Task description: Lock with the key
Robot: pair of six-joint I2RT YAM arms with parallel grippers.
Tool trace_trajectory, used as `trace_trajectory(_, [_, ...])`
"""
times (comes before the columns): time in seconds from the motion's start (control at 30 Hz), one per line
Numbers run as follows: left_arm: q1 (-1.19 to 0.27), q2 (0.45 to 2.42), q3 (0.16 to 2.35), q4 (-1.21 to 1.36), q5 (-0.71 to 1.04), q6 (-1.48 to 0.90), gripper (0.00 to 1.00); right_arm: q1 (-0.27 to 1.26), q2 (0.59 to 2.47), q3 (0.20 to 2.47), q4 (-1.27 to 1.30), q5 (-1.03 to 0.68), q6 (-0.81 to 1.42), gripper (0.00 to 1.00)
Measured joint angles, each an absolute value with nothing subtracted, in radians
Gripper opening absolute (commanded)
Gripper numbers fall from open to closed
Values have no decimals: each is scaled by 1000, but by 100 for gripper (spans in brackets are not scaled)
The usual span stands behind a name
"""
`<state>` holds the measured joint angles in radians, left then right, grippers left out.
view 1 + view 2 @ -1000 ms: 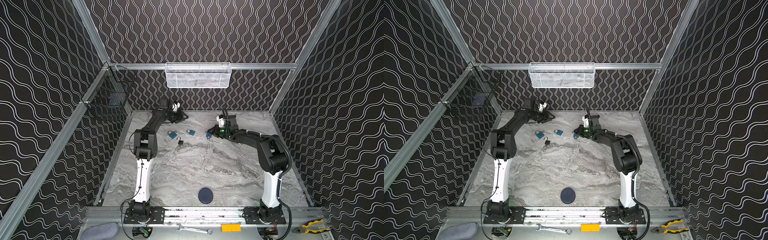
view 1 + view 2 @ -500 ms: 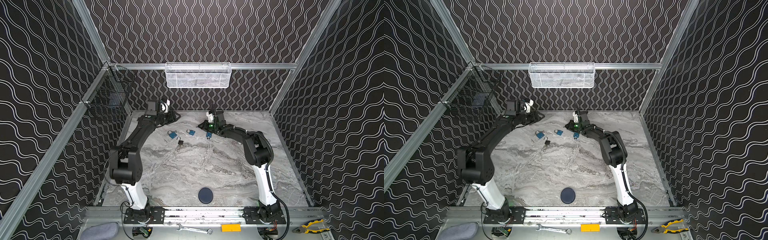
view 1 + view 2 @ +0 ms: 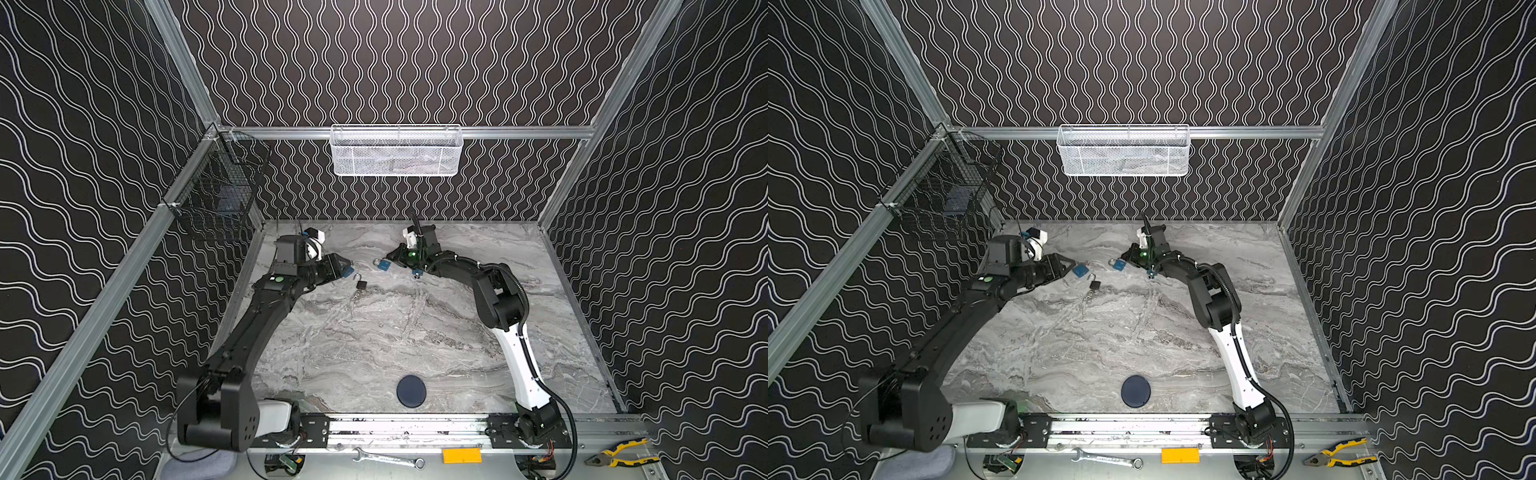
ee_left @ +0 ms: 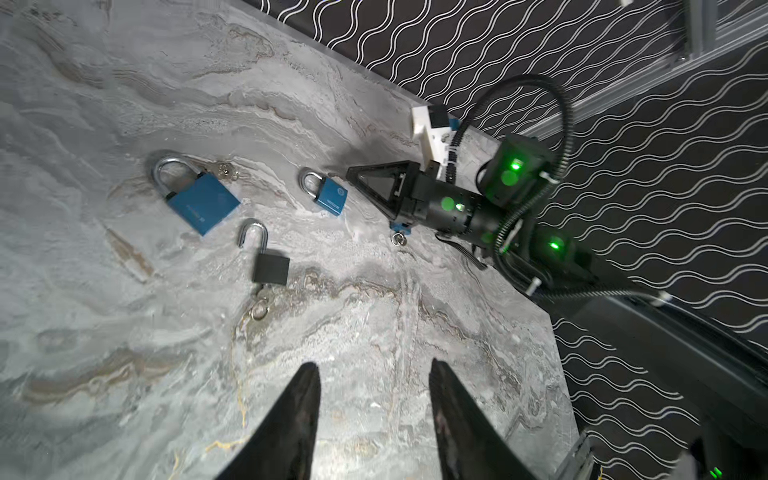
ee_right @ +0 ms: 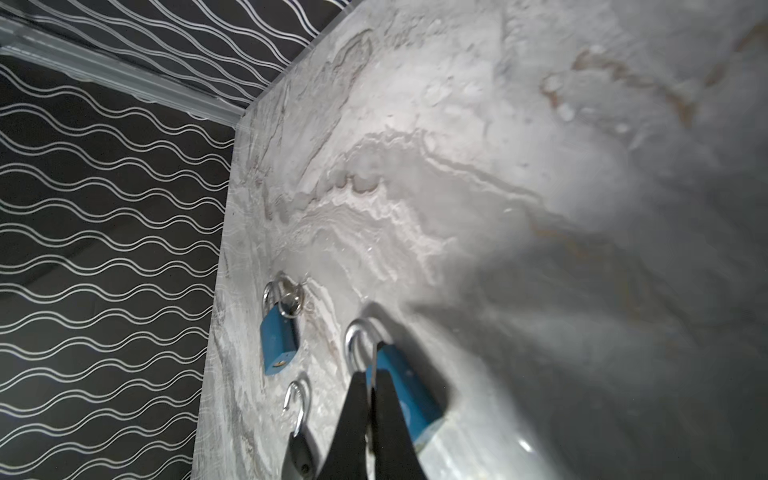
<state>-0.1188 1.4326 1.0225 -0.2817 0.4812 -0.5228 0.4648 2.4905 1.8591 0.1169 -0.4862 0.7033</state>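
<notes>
Nearest me, on the front rail well behind both grippers, lie a wrench (image 3: 388, 458), an orange block (image 3: 462, 455) and pliers (image 3: 621, 453). A dark round disc (image 3: 411, 391) sits on the counter (image 3: 374, 345), far short of either gripper.

My left gripper (image 4: 373, 363) stands partly apart with nothing between its fingers. Just ahead of its tips the black padlock (image 4: 271, 268) lies flat on the counter, between my two grippers and a little nearer me than both. Its shackle (image 4: 253, 235) is swung open. Its long axis runs near to far: the key (image 4: 259, 309) juts from the body's bottom end, towards me, and the shackle end points to the back wall.

Beyond it, beside my left gripper's tips, lies a blue padlock with keys (image 4: 201, 203), its shackle shut. My right gripper (image 4: 350, 169) is pressed closed; whether it pinches anything I cannot tell. Its tips are just beside a second blue padlock (image 4: 330, 197), whose shackle points away from them.

Farthest, a black wire basket (image 3: 216, 195) hangs on the side rail, above and left of my left gripper, holding a dark blue boxy thing (image 3: 226, 196). A white mesh basket (image 3: 397, 150) hangs on the back rail above both grippers, holding something pale I cannot make out.
</notes>
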Motion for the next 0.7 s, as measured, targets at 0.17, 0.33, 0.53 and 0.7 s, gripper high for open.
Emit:
trace_trajectory(0.17, [-116, 1344, 998, -323, 470, -516, 48, 464, 2499, 1879, 111, -484, 702, 0])
trace_trajectory(0.33, [-111, 1303, 963, -339, 465, -517, 49, 458, 2523, 1891, 110, -476, 699, 0])
trace_trajectory(0.53, [-110, 1259, 939, -343, 478, -528, 50, 444, 2546, 1914, 109, -476, 700, 0])
trace_trajectory(0.7, [-110, 1236, 916, -350, 484, -546, 50, 442, 2554, 1924, 108, -476, 699, 7])
